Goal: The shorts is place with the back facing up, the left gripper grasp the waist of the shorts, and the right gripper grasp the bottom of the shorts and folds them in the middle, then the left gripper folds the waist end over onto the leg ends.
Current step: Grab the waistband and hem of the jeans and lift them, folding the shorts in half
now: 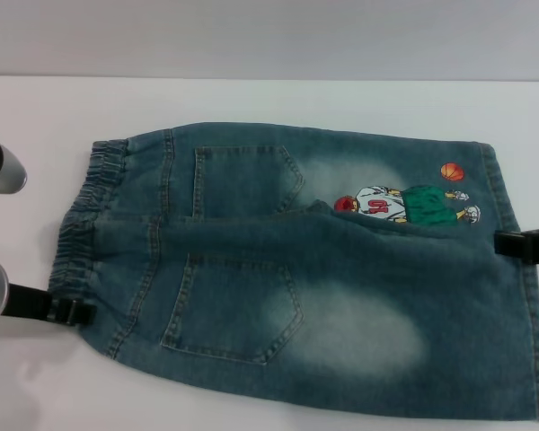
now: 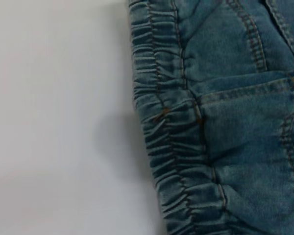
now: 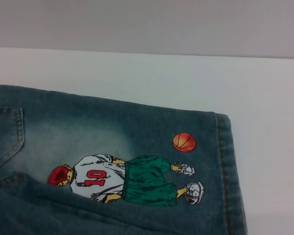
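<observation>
Shorts (image 3: 88, 132) flat, print (image 3: 127, 178) near hem (image 3: 225, 166).

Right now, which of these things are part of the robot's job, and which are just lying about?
Part of the job:
- the shorts, back up on the white table
- their waist and leg ends
- the left gripper, at the waist
- the right gripper, at the leg ends

Just lying about:
- nothing that I can see

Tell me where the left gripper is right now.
In the head view the left gripper sits at the robot's left, at the near end of the waistband of the shorts.
</observation>
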`<state>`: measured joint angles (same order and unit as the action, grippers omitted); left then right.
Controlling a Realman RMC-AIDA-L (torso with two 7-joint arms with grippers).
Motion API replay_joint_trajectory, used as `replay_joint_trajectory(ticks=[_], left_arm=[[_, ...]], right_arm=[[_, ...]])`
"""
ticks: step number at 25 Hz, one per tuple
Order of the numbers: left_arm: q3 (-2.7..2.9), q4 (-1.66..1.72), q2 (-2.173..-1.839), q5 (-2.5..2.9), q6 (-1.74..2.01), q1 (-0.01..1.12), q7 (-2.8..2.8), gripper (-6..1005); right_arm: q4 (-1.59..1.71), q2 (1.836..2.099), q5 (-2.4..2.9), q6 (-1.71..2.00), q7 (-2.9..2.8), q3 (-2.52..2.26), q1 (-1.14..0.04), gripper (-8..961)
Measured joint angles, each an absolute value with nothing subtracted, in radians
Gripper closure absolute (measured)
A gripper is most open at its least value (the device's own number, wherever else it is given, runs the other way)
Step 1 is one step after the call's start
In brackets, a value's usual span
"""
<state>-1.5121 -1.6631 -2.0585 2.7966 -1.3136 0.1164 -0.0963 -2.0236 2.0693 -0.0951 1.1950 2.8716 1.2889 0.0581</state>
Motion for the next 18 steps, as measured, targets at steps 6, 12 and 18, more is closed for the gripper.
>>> replay_joint_trajectory(ticks=[6,12,18], left_arm=[[-1.52,-1.649,-2.059,2.794,-1.333,0.139,-0.096,401],[-1.518,-1.655,-2.059,2.796,-1.351,0.147,-0.095,674],[-1.513,-1.685,-2.059,2.795,-1.355,0.142,-0.088,875]], right_arm=[[-2.024,2.069,-0.094,1.196,2.872,1.288,0.061,211],[-2.025,2.068,-0.093,1.204,2.873,1.288,0.063,211],[-2.025,2.068,-0.092,1.215,2.873,1.288,0.064,211]])
